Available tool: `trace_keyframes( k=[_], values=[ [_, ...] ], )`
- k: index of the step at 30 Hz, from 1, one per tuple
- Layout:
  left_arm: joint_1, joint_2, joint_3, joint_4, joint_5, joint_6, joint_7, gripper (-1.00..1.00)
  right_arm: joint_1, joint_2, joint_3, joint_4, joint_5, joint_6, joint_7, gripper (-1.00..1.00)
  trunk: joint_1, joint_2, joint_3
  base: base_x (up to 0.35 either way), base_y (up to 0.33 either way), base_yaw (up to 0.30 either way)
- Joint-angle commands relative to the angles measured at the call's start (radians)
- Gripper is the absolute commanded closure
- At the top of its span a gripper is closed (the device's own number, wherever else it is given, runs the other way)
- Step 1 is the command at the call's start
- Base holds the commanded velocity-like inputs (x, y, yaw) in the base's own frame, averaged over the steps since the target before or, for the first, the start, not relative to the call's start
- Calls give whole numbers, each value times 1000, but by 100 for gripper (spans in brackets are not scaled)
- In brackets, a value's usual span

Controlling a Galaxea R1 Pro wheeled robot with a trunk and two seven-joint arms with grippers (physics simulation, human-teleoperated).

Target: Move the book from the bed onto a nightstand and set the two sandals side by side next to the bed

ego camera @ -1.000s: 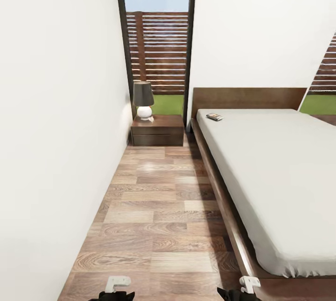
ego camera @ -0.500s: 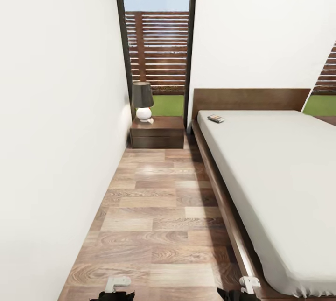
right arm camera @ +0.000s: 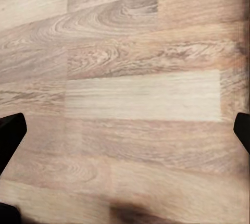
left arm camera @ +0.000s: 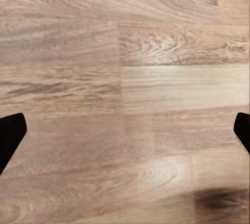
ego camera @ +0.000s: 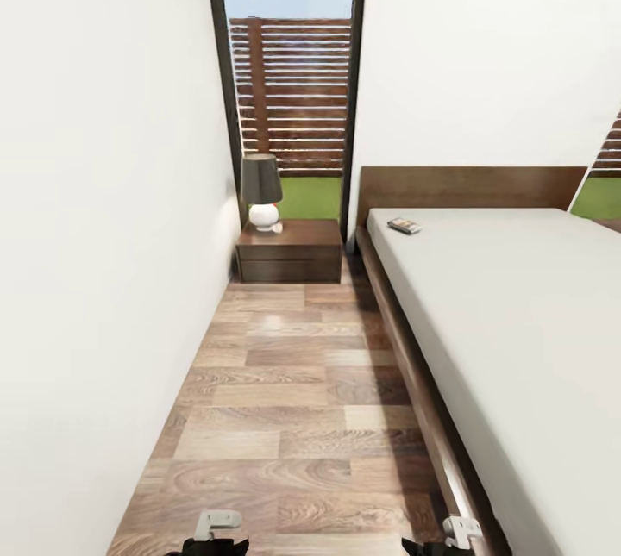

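1. The book [ego camera: 404, 226] lay on the bed [ego camera: 517, 340] near the headboard, beside the nightstand [ego camera: 291, 251].
2. Left gripper [left arm camera: 125, 130] and right gripper [right arm camera: 125, 130] both stood wide and empty above the floor [ego camera: 293, 418].
3. Judged step: approach; next, reach the book.

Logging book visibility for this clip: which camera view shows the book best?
The head view: the book lies on the bed near the headboard, small but distinct. Both wrist views look at wood-plank floor, with no book.
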Motion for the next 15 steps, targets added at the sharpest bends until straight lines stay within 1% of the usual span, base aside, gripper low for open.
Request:
trace_keyframes(
  k=[1, 15],
  values=[
    [-1, 0, -1, 1, 6, -3, -3, -100, -1, 0, 0, 2, -7, -1, 4, -100, 0, 0, -1, 323, 0, 0],
    [-1, 0, -1, 2, 6, -3, -3, -100, -1, 0, 0, 2, -7, -1, 4, -100, 0, 0, -1, 323, 0, 0]
  ],
)
